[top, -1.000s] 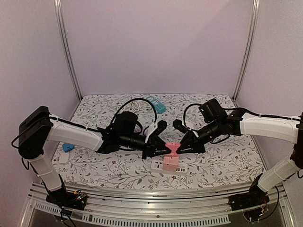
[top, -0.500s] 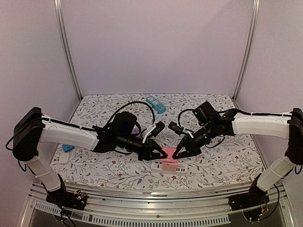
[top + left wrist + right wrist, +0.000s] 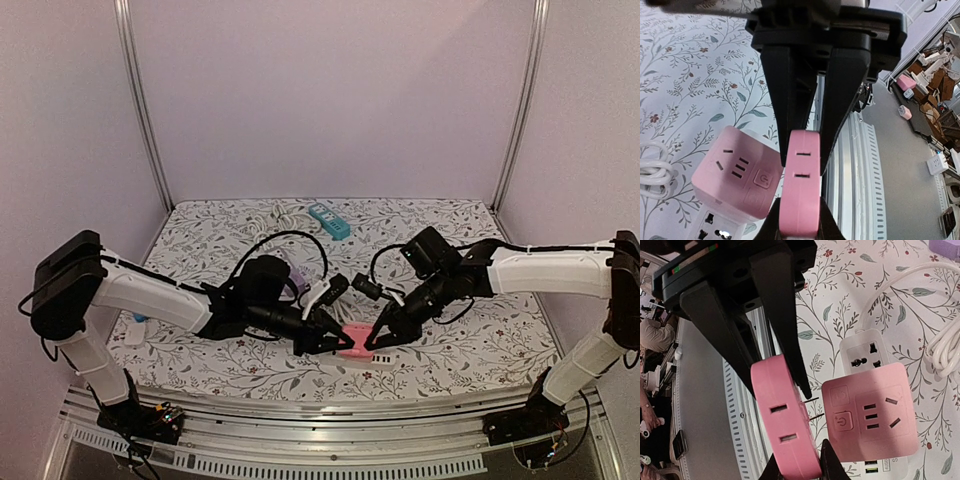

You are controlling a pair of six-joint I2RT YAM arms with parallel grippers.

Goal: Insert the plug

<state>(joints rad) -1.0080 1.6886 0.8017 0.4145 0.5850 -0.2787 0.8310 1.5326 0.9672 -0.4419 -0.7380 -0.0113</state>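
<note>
Plug (image 3: 783, 426) in both jaws, seemingly just beside power-symbol cube (image 3: 875, 405)

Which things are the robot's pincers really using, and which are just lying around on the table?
For the job:
pink plug, gripped by the left pincer and the right pincer
pink cube socket
white power strip under the cube

Just lying about:
teal power strip at the far edge
purple thing
</note>
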